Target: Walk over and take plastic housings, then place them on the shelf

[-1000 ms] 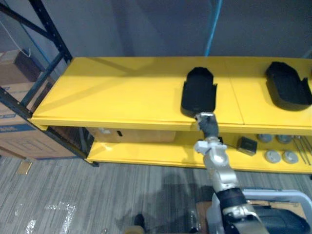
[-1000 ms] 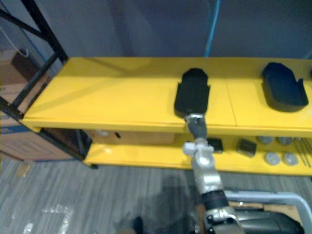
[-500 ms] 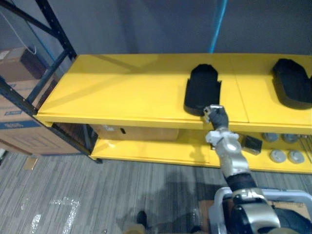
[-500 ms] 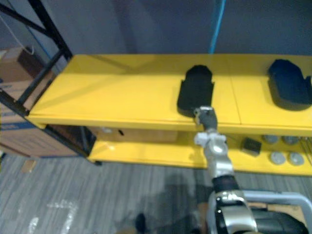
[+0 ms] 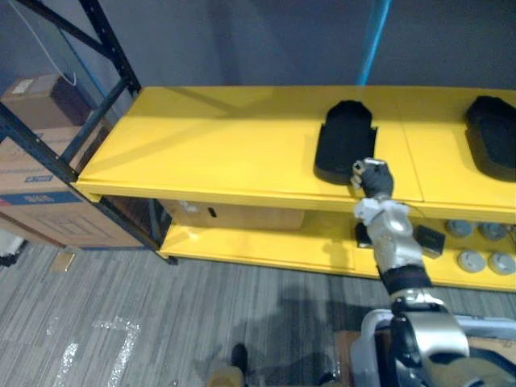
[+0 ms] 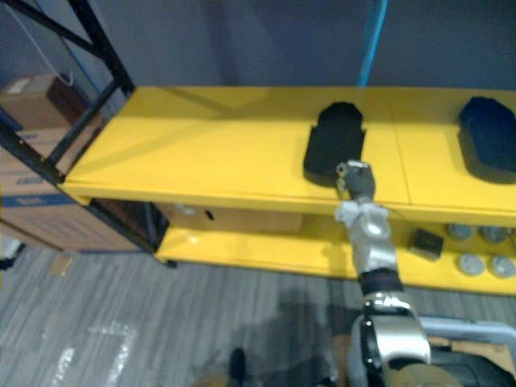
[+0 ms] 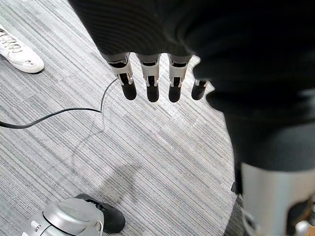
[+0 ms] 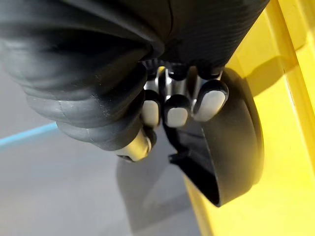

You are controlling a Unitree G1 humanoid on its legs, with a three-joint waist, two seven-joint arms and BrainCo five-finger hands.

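Your black plastic housing [image 5: 343, 145] lies flat on the top board of the yellow shelf [image 5: 218, 145], open side up, its long axis running from the front edge toward the wall, and it sits a little right of the board's middle. Look at its near right corner: your right robot hand [image 5: 372, 179] is there, at the front lip of the shelf, and the right wrist view shows its fingers [image 8: 173, 112] curled tight beside the housing's near rim, not gripping it, the thumb tucked just below. Further right on the same board you have a second housing [image 5: 492, 137], well apart from the first. Below, on the lower board, a small black box [image 5: 427, 240] and a few grey discs [image 5: 469, 260] sit toward the right. Cardboard boxes [image 5: 40, 153] stand past the shelf's dark upright on the left. Your left robot hand [image 7: 152, 78] hangs over the grey striped floor [image 7: 162, 147], fingers straight and relaxed, holding nothing, and a person's white shoe [image 7: 18, 49] shows nearby.
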